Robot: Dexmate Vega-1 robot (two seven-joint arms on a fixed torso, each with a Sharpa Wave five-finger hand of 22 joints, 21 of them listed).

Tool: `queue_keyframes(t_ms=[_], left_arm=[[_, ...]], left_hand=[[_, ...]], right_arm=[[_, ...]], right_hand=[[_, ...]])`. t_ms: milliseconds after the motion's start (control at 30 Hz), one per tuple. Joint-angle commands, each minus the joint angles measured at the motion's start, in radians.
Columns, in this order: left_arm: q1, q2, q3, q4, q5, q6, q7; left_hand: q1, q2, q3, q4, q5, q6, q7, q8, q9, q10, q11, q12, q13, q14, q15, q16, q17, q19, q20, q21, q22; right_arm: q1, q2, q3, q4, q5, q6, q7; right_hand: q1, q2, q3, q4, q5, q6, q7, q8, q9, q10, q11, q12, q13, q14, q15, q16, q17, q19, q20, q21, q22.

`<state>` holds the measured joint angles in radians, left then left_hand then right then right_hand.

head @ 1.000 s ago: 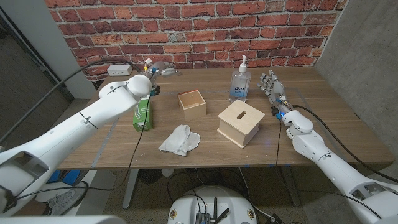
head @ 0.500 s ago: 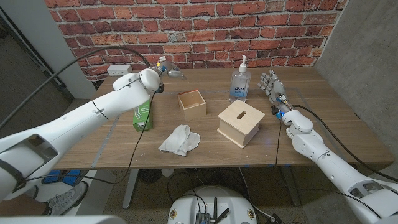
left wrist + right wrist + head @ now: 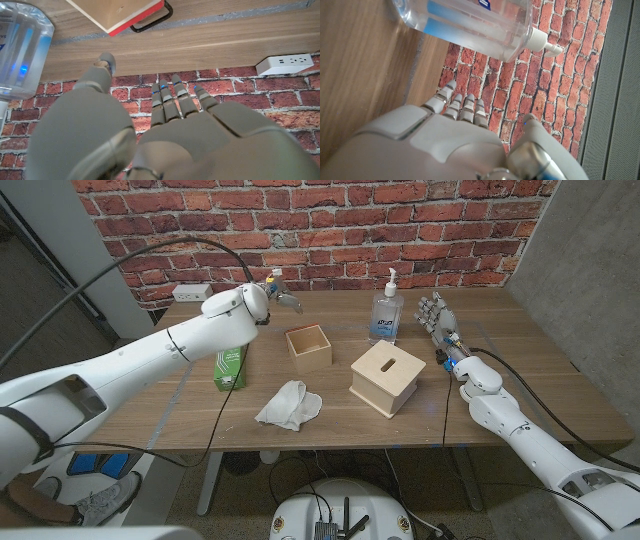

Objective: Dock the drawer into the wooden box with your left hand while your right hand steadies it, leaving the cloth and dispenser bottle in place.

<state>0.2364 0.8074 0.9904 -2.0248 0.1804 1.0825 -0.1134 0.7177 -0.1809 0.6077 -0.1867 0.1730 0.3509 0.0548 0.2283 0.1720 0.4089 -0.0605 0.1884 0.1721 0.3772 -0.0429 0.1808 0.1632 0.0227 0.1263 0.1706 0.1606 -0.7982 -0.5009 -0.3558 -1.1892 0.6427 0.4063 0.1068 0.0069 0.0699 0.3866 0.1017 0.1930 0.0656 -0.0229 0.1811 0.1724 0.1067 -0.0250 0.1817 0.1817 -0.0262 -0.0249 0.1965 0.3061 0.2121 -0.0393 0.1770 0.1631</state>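
Small open-topped pale wooden drawer (image 3: 309, 345) sits mid-desk, apart from square pale wooden box with slotted lid (image 3: 387, 378): not docked. Left hand (image 3: 281, 296) hovers behind drawer, fingers straight, empty. Right hand (image 3: 437, 315) upright, spread, empty, beside clear dispenser bottle (image 3: 386, 312). White crumpled cloth (image 3: 289, 404) lies undisturbed on wooden desk (image 3: 520, 380).

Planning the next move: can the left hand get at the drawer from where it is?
Probably yes: the left hand is open, just behind the drawer, with nothing between them.

Left robot hand (image 3: 281, 297) and right robot hand (image 3: 436, 316), both empty, fingers apart.
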Motion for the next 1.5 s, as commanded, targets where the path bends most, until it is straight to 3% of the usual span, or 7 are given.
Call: queue_keyframes(t_ms=[33,200,533,933,1100,1233,1500], left_arm=[[-0.158,-0.018,0.171,0.017,0.080,0.085,-0.161],[-0.205,-0.027,0.217,0.025,0.094,0.098,-0.211],[-0.285,-0.046,0.319,0.045,0.129,0.130,-0.275],[-0.353,-0.072,0.411,0.099,0.148,0.115,-0.352],[-0.362,-0.079,0.430,0.112,0.167,0.116,-0.354],[-0.374,-0.093,0.455,0.132,0.183,0.104,-0.370],[-0.349,-0.110,0.448,0.159,0.208,0.085,-0.354]], left_hand=[[0.018,-0.002,-0.013,0.001,-0.001,-0.002,0.011,-0.007,0.003,-0.005,0.011,-0.005,0.001,-0.011,-0.036,-0.007,0.000,-0.011,-0.004,0.001,0.003],[0.030,-0.003,-0.021,-0.001,0.002,-0.013,0.013,-0.012,0.003,-0.017,0.016,-0.009,0.001,-0.024,-0.038,-0.009,0.000,-0.012,-0.023,0.004,0.003],[0.055,-0.007,-0.052,0.001,0.010,-0.071,0.027,-0.032,0.004,-0.088,0.031,-0.020,0.001,-0.072,-0.032,-0.012,0.000,-0.017,-0.035,0.006,0.003],[0.070,-0.008,-0.085,0.003,0.015,-0.124,0.031,-0.039,0.004,-0.149,0.049,-0.019,0.001,-0.117,-0.008,-0.011,0.000,-0.032,-0.018,0.005,0.003],[0.072,-0.007,-0.090,0.004,0.016,-0.123,0.030,-0.036,0.004,-0.152,0.055,-0.017,0.001,-0.117,-0.004,-0.009,0.000,-0.030,-0.016,0.007,0.003],[0.075,-0.006,-0.097,0.004,0.015,-0.112,0.031,-0.030,0.004,-0.146,0.054,-0.012,0.000,-0.109,-0.003,-0.005,0.000,-0.026,-0.025,0.008,0.003],[0.093,-0.001,-0.111,0.003,0.015,-0.086,0.027,-0.018,0.004,-0.117,0.039,-0.001,0.000,-0.072,-0.013,0.005,0.000,-0.006,-0.057,0.013,0.003]], right_arm=[[-0.008,0.001,-0.001,-0.009,-0.001,0.000,-0.005],[-0.010,0.000,-0.001,-0.012,-0.003,0.002,-0.006],[-0.022,-0.006,0.001,-0.031,-0.006,0.001,-0.016],[-0.036,-0.007,0.003,-0.052,-0.010,0.001,-0.035],[-0.041,-0.008,0.005,-0.058,-0.009,0.001,-0.038],[-0.041,-0.006,0.004,-0.059,-0.010,0.003,-0.040],[-0.042,-0.008,0.004,-0.064,-0.009,0.000,-0.038]], right_hand=[[0.008,0.018,0.001,0.004,0.006,0.009,-0.001,0.006,0.003,-0.005,-0.003,0.005,-0.001,-0.004,0.008,0.009,-0.001,-0.005,0.000,0.006,0.003],[0.008,0.018,0.000,0.004,0.006,0.008,-0.001,0.005,0.003,-0.005,-0.005,0.005,-0.001,-0.005,0.008,0.009,-0.002,-0.005,0.001,0.006,0.003],[0.008,0.018,-0.002,0.005,0.006,0.008,-0.001,0.005,0.003,-0.005,-0.004,0.005,-0.001,-0.006,0.009,0.010,-0.004,-0.006,0.003,0.007,0.003],[0.008,0.018,-0.004,0.006,0.006,0.012,-0.002,0.006,0.003,-0.002,-0.004,0.006,-0.001,-0.006,0.011,0.011,-0.006,-0.008,0.008,0.007,0.003],[0.008,0.019,-0.004,0.006,0.006,0.012,-0.001,0.006,0.003,-0.002,-0.005,0.007,-0.001,-0.006,0.011,0.011,-0.007,-0.008,0.009,0.007,0.003],[0.008,0.019,-0.004,0.006,0.006,0.012,-0.001,0.006,0.003,-0.002,-0.005,0.006,-0.001,-0.006,0.011,0.011,-0.007,-0.008,0.010,0.007,0.003],[0.008,0.019,-0.005,0.007,0.006,0.014,-0.002,0.006,0.003,-0.002,-0.005,0.006,-0.001,-0.006,0.010,0.012,-0.008,-0.009,0.013,0.007,0.003]])
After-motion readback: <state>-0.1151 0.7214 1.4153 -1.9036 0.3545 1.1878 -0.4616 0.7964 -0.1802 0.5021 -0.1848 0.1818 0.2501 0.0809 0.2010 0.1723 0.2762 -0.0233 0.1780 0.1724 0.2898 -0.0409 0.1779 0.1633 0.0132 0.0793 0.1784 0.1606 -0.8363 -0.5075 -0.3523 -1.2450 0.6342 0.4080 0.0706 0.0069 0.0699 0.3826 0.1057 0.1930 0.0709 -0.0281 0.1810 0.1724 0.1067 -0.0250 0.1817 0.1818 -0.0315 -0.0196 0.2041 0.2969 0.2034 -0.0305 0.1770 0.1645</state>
